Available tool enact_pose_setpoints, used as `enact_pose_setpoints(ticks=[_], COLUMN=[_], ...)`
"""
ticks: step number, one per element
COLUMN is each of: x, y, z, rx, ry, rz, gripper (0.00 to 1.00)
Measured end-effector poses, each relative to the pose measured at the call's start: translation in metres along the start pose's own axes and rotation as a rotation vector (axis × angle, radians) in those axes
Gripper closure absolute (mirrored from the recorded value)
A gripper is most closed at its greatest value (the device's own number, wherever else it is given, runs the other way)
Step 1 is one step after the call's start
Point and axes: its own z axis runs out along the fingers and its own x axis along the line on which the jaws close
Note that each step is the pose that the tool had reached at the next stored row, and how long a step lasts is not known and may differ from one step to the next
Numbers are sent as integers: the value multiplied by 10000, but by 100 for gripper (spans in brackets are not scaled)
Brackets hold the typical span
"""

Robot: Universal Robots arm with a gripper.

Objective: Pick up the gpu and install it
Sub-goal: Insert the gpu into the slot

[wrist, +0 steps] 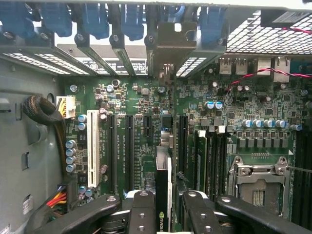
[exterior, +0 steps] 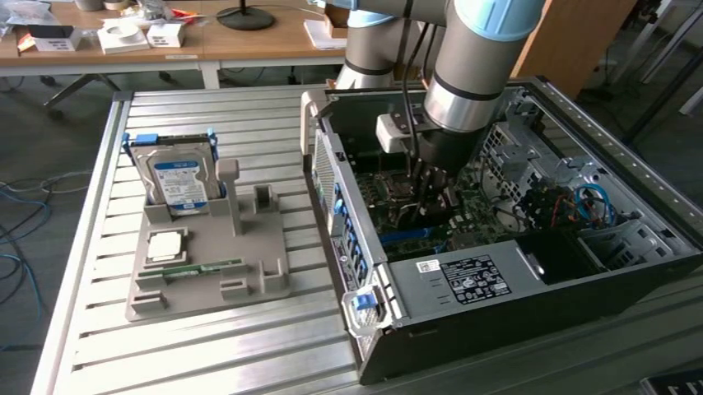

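My gripper [wrist: 165, 207] is shut on the gpu [wrist: 164, 180], a thin dark card seen edge-on between the two black fingers [wrist: 142, 212]. The card stands on edge over the green motherboard [wrist: 141, 105]. It runs along a gap between the black expansion slots [wrist: 129, 151], and its silvery end bracket [wrist: 170, 44] sits at the case's rear slot openings. I cannot tell whether its edge is down in a slot. In the exterior view my gripper [exterior: 426, 191] reaches down into the open computer case [exterior: 495, 284], over the motherboard.
A white slot [wrist: 92, 146], memory slots [wrist: 209, 156] and the processor socket [wrist: 258, 185] flank the card. Cables [wrist: 41, 109] lie at the case side. Beside the case, a grey holder [exterior: 258, 284] carries a hard drive [exterior: 176, 183], a processor chip [exterior: 165, 245] and a memory stick [exterior: 203, 268].
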Motion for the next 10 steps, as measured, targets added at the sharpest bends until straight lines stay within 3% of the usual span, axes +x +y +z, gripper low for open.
enact_pose_setpoints(ticks=[10], x=[-3], y=[12], z=[2], rx=[0], ry=[0], rz=[1], gripper=[74])
